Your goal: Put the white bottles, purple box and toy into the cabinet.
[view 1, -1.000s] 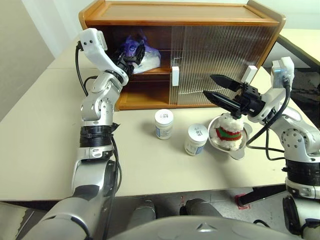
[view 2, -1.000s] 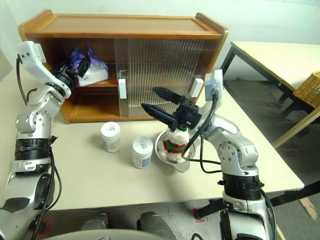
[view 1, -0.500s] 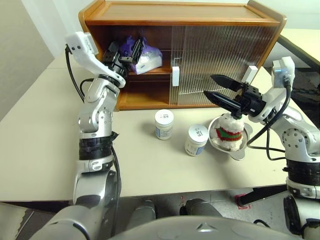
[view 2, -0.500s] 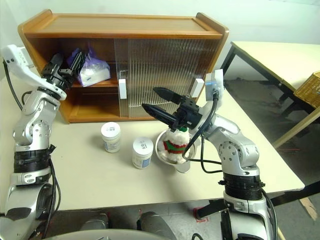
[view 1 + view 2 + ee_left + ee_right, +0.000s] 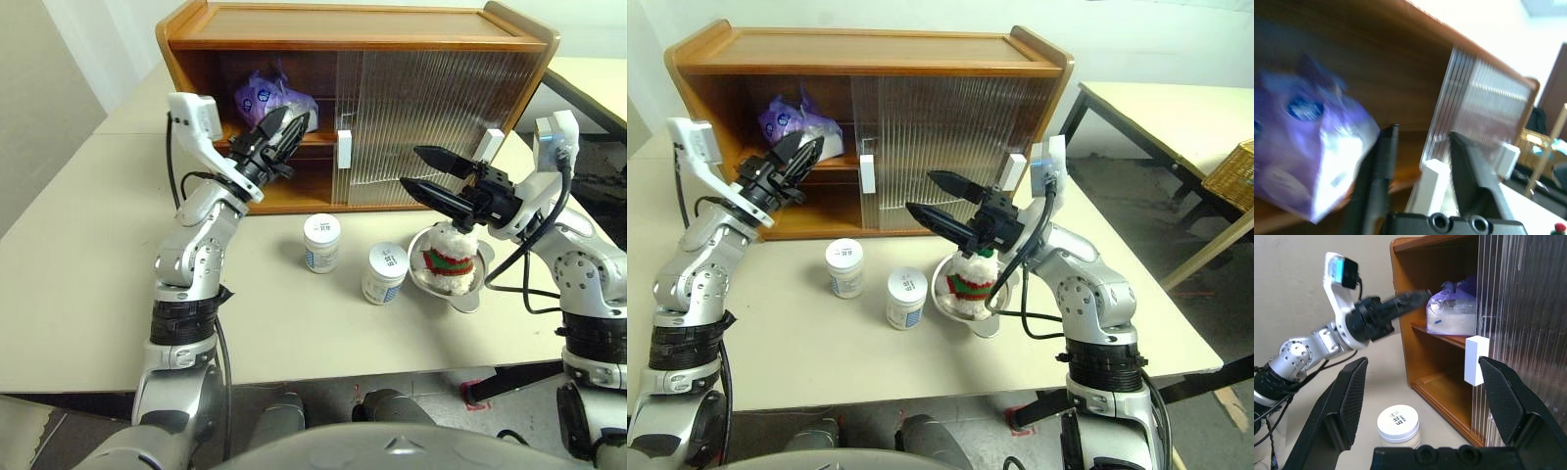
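Now that my left gripper [image 5: 291, 127] has backed out of the cabinet [image 5: 353, 39] with its fingers narrowed to a slim gap and nothing between them, I read the purple box [image 5: 269, 98] as delivered: it sits alone on the upper shelf, at the open left end. By my count that leaves three things to move. The cabinet is the big piece, warm smooth wood with ribbed clear sliding doors and blocky white handles. The box is a soft, crinkly lilac pack with a white underside. On the pale surface [image 5: 88, 255] in front stand the two white bottles [image 5: 320, 242] [image 5: 385, 272], squat hard plastic with screw lids. Just right of them the toy [image 5: 450, 258], fluffy and striped, sits in a shiny steel bowl [image 5: 460, 290]. My right gripper [image 5: 417, 167] hovers above it, spread wide and empty.
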